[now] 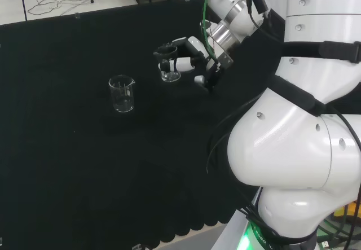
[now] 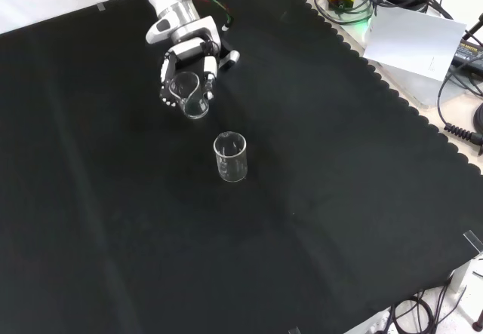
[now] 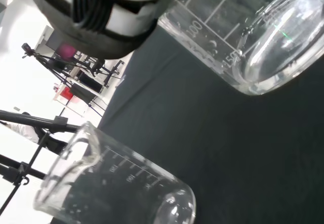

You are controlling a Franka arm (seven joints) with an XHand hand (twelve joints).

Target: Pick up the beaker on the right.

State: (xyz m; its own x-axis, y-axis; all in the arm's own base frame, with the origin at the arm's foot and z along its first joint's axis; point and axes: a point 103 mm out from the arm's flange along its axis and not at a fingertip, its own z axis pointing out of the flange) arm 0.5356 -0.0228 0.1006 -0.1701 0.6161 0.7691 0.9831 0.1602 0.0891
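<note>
Held beaker [image 3: 253,37] cut off at wrist view's edge, partly covered by fingers [image 2: 207,66] in front view; second beaker [image 3: 111,188] likewise cropped; contents of either undeterminable.

— How many beakers stood on the black cloth [image 2: 339,198]?
— Two: one beaker within the hand [image 2: 195,96], a second beaker [image 2: 230,156] standing apart, nearer the cloth's middle.
— And hands?
— One hand [image 2: 189,61].

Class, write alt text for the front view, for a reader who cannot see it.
The robot's hand has its fingers curled round a clear glass beaker over a black cloth. A second, empty beaker stands free on the cloth, nearer the camera.
</note>
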